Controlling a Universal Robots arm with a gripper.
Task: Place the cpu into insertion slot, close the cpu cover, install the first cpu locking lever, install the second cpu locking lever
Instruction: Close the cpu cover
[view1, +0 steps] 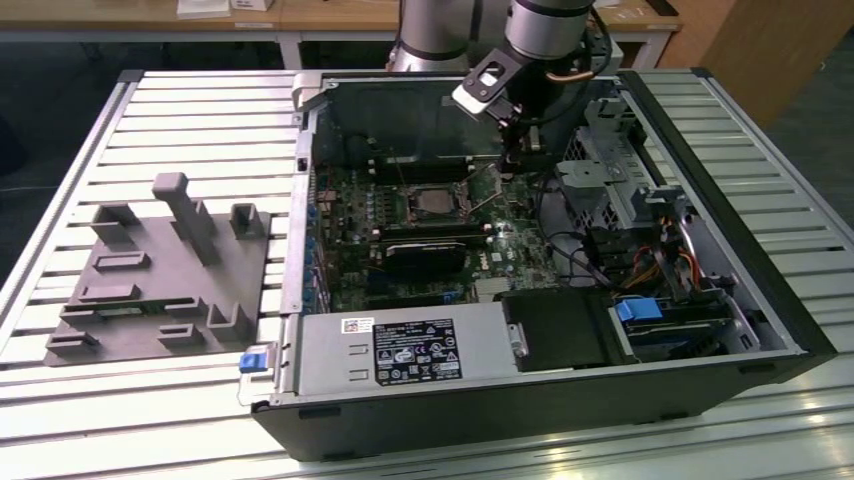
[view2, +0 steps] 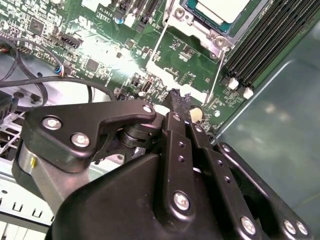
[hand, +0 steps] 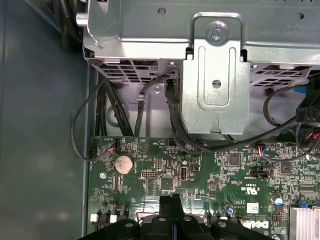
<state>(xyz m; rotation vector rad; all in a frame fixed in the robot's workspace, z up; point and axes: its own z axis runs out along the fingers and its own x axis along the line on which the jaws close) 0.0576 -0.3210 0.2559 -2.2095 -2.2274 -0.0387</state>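
The computer case lay open on the slatted table, with a grey fixture on the table beside the case at the exterior view's left.

Inside the case, the cpu lay in the insertion slot near the middle of the green motherboard, pale face up. The silvery cpu cover framed the chip's edge. Whether it was fully seated could not be determined.

One wire lever and the other wire lever ran off the socket's corners across the board. Whether either was latched could not be determined.

The gripper stood low over the motherboard, apart from the slot on the exterior view's right, between it and the metal drive cage. In both wrist views its fingers were drawn together to a narrow tip, with nothing visible between them. In the second wrist view the tip sat just beside the free end of the other wire lever. Contact could not be confirmed.

The first wrist view showed a coin battery on the board, with black cables running under the drive cage.

A power supply occupied the case corner nearest the exterior camera.
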